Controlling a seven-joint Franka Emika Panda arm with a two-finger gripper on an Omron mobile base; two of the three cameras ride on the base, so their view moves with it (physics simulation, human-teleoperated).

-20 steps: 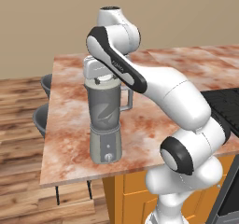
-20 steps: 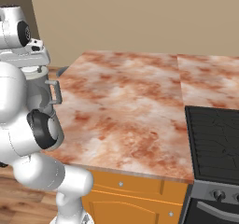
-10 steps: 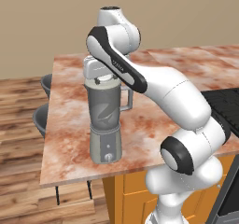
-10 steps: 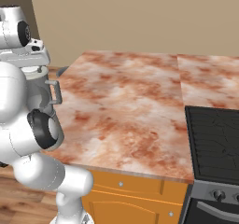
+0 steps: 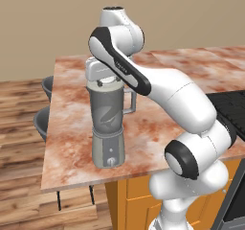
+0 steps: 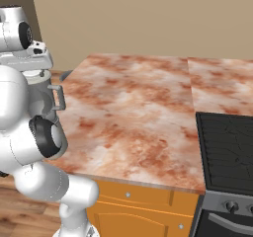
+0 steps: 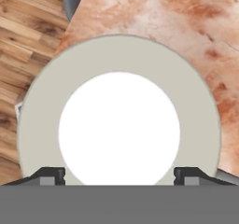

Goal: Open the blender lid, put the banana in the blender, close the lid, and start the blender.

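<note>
While the lid (image 7: 119, 125) sits flat on the blender (image 5: 109, 121), we see its round face turned straight up toward our hand. Standing upright near the counter's (image 5: 158, 123) left front corner, the jar keeps its long axis vertical, handle to the right and knob to the front. Our gripper (image 7: 119, 174) hangs directly above the lid, fingers (image 7: 51, 174) spread wide either side of the raised centre disc, holding nothing.
</note>
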